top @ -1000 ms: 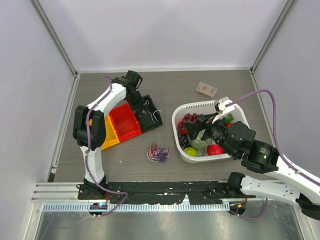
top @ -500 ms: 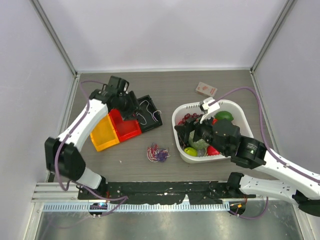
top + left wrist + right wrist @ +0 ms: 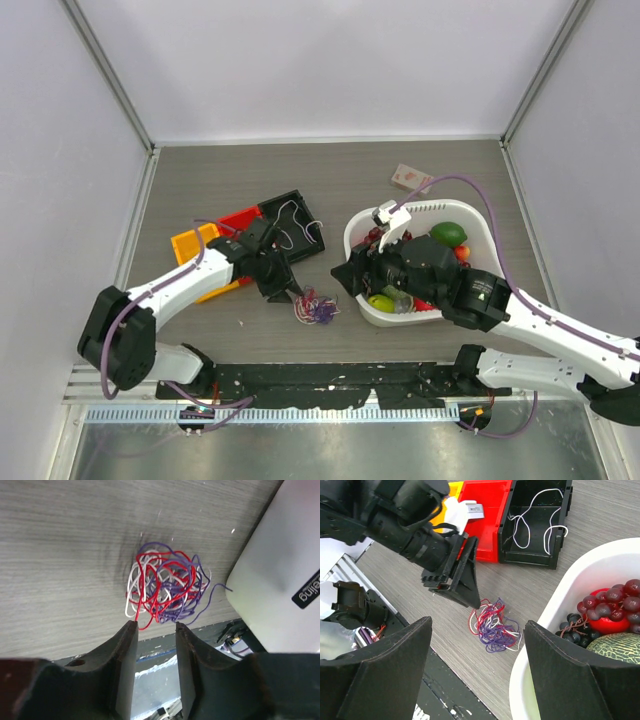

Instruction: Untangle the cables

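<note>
A small tangle of red, white and dark purple cables (image 3: pixel 316 306) lies on the table in front of the bins. It also shows in the left wrist view (image 3: pixel 165 592) and the right wrist view (image 3: pixel 493 626). My left gripper (image 3: pixel 297 294) is low at the tangle's left edge, jaws open a narrow gap (image 3: pixel 156 625). A red strand touches one fingertip, and nothing is gripped. My right gripper (image 3: pixel 347 279) is wide open (image 3: pixel 477 625) and hovers at the basket's left rim. A separate white cable (image 3: pixel 297 226) lies in the black bin (image 3: pixel 540 517).
A white basket (image 3: pixel 352 240) of fruit stands right of the tangle, its rim close to it (image 3: pixel 560 600). Red (image 3: pixel 238 219), orange (image 3: pixel 188 243) and black (image 3: pixel 283 205) bins sit at the left. A small box (image 3: pixel 411 178) lies at the back.
My left arm swung from the bins down and forward to the tangle's left edge. My right gripper moved left from over the basket to its left rim.
</note>
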You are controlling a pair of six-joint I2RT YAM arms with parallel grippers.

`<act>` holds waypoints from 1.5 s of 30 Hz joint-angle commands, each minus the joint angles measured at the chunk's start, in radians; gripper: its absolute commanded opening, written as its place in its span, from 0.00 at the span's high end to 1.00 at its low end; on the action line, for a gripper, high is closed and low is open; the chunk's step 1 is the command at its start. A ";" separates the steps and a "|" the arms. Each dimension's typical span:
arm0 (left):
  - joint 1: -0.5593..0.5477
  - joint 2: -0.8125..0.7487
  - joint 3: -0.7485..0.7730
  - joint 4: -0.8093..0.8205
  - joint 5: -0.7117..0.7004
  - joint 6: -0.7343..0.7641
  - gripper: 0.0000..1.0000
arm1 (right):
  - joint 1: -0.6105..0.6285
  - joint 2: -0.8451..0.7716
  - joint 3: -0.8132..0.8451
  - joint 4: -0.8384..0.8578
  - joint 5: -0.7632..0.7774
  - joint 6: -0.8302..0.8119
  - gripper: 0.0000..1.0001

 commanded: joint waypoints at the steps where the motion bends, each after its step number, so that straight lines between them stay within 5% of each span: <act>1: -0.007 0.063 0.043 0.076 -0.031 -0.047 0.64 | -0.002 -0.015 -0.003 0.022 -0.020 0.021 0.21; 6: -0.009 0.103 0.091 0.001 -0.123 -0.056 0.85 | -0.002 -0.034 -0.006 0.019 -0.009 0.015 0.21; 26: -0.029 0.184 0.102 0.000 -0.125 -0.027 0.75 | -0.002 -0.074 -0.054 0.035 0.020 0.054 0.20; 38: -0.047 0.201 0.070 0.023 -0.151 -0.002 0.87 | -0.002 -0.011 -0.037 0.036 -0.045 0.045 0.20; 41: -0.049 0.181 0.054 0.036 -0.149 0.001 1.00 | -0.002 0.012 -0.031 0.042 -0.058 0.046 0.20; 45: -0.058 0.117 0.065 0.005 -0.158 -0.004 1.00 | -0.003 0.040 -0.046 0.059 -0.088 0.054 0.20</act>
